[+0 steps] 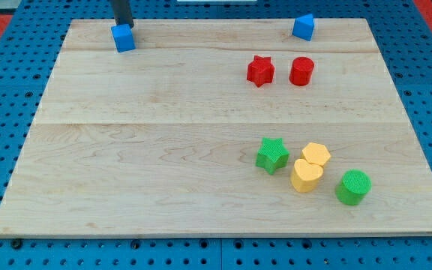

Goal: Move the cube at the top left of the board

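Note:
A blue cube (pixel 124 38) sits at the top left of the wooden board (pixel 163 150). My tip (pixel 122 25) is at the cube's top edge, touching or almost touching it from the view's top. The dark rod rises from there out of the view's top.
A blue block (pixel 303 27) lies at the top right. A red star (pixel 260 70) and a red cylinder (pixel 301 71) lie below it. A green star (pixel 273 155), two yellow blocks (pixel 316 155) (pixel 306 175) and a green cylinder (pixel 352 187) cluster at the lower right.

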{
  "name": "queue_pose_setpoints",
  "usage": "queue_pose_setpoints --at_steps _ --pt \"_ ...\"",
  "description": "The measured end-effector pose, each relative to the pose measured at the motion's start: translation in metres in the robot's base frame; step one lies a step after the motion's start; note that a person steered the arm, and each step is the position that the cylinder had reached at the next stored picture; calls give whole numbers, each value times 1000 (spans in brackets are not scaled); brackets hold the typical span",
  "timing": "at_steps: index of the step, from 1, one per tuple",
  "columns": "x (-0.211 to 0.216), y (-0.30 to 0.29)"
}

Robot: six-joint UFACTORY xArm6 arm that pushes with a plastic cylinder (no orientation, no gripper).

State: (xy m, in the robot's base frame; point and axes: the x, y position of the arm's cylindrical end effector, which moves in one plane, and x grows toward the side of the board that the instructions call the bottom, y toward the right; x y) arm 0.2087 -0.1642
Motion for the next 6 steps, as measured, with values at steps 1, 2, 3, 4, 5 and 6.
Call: queue_pose_setpoints --at_steps 1,2,3,4,5,6 --pt "4 61" --pt "29 68" --pt "29 -15" --pt "29 -30" --pt "25 18" --pt "24 119"
